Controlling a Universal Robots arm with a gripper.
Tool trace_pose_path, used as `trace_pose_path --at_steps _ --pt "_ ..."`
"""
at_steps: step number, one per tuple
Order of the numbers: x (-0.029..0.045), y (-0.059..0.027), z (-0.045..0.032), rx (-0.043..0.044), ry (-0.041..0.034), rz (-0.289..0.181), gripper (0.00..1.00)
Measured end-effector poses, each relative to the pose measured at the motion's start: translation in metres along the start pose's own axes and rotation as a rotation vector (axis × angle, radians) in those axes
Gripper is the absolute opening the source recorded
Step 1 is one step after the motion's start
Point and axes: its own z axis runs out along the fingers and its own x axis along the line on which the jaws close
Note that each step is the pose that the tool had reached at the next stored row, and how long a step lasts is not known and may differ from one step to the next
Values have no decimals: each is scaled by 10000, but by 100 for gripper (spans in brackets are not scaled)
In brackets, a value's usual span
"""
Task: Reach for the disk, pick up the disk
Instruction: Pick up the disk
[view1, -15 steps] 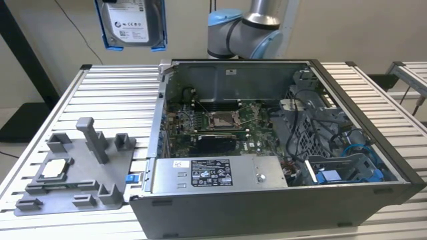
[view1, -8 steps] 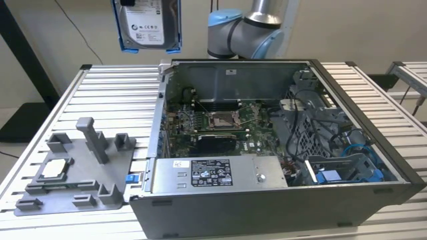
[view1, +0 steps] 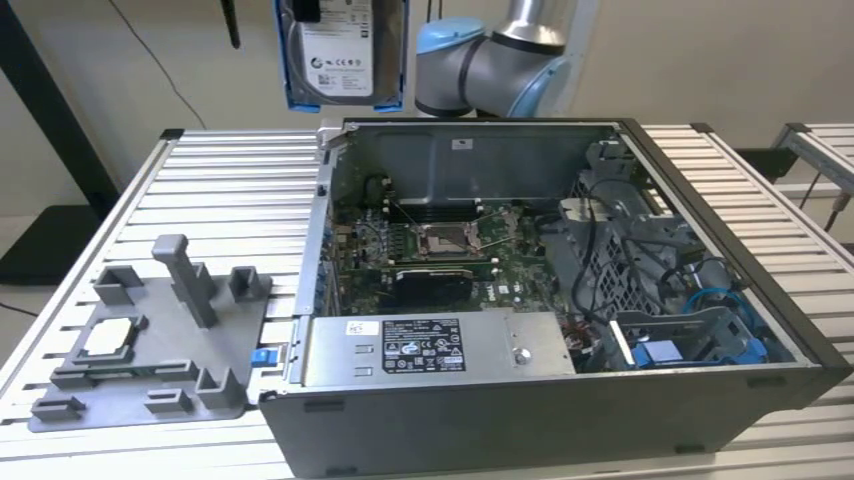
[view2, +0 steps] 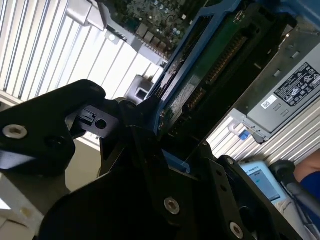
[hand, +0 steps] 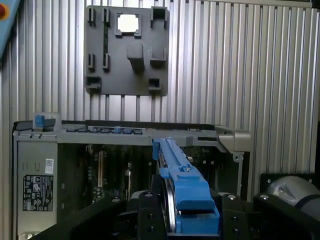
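The gripper (hand: 192, 227) is closed on the disk (view1: 342, 52), and the disk is held tight between its black fingers (view2: 150, 165). In the first wrist view, one blue rail of the disk (hand: 182, 182) is seen sticking out from between the black gripper parts, edge on. In the second wrist view, the green underside of the disk (view2: 215, 65) and its blue frame are seen right in front of the gripper body. In the exterior view, the disk is seen lifted high in the air, standing upright, with its white label turned to the camera and blue rails down both sides. It is held above the far edge of the table (view1: 227, 170) and beside the far corner of the open computer case (view1: 561, 300), on the exterior view's left. Nothing is touched by the disk except the gripper. So the reaching looks done, and the picking up looks done too, since the disk is held well clear of the case and the table. Inside the case, the green board (view1: 441, 240) is seen lying flat, with a grey power box (view1: 427, 345) at the near side and a blue-trimmed bay (view1: 681, 340) at the exterior view's right. On the table, at the exterior view's left, a grey holder tray (view1: 160, 340) is laid, and a small square silver chip (view1: 111, 337) is seen resting in it, well apart from the disk.
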Motion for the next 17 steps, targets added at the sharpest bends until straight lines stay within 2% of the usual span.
trace_pose_path --at_steps 5,10,13,17 --pt "9 -216 24 0 0 1 0" --pt "13 -371 37 0 1 0 0" --pt "14 -432 38 0 0 0 0" --pt "14 -445 38 0 -1 2 0"
